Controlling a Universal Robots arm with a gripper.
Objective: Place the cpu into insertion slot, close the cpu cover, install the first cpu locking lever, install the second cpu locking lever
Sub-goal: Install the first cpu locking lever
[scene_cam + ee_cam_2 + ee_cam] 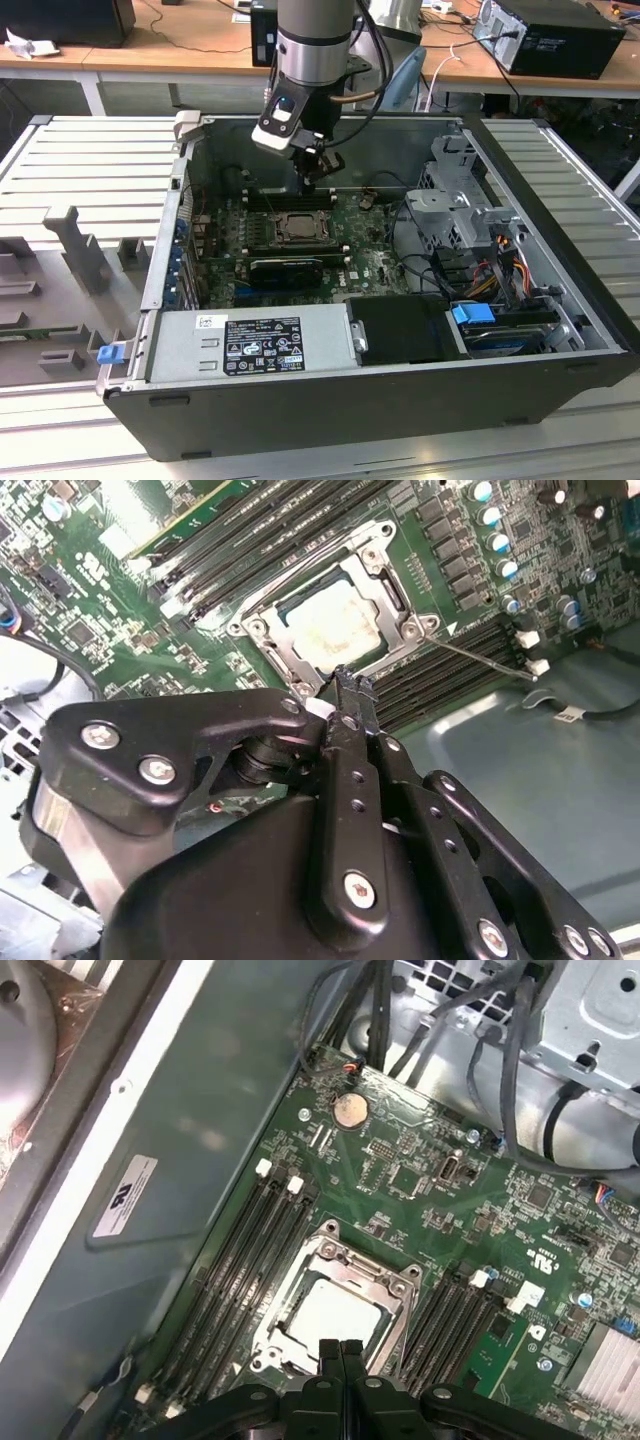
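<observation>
The cpu (pixel 335 1314) sits in the insertion slot (pixel 270 230) at the exterior view's centre, the cpu cover (pixel 368 1266) lies over it, and the gripper (pixel 340 1346) hovers just above, fingers together and empty, while one locking lever (pixel 485 657) looks unlatched.

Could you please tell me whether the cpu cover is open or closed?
Closed: in both wrist views the cover lies flat around the cpu, framing its silver top.

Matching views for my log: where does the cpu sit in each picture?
Exterior view: the cpu sits mid-motherboard, close under the tool.
Second wrist view: cpu inside its silver frame, just past the tool.
First wrist view: cpu likewise just past the tool.
Shared landmark: black memory slots flanking it.
</observation>
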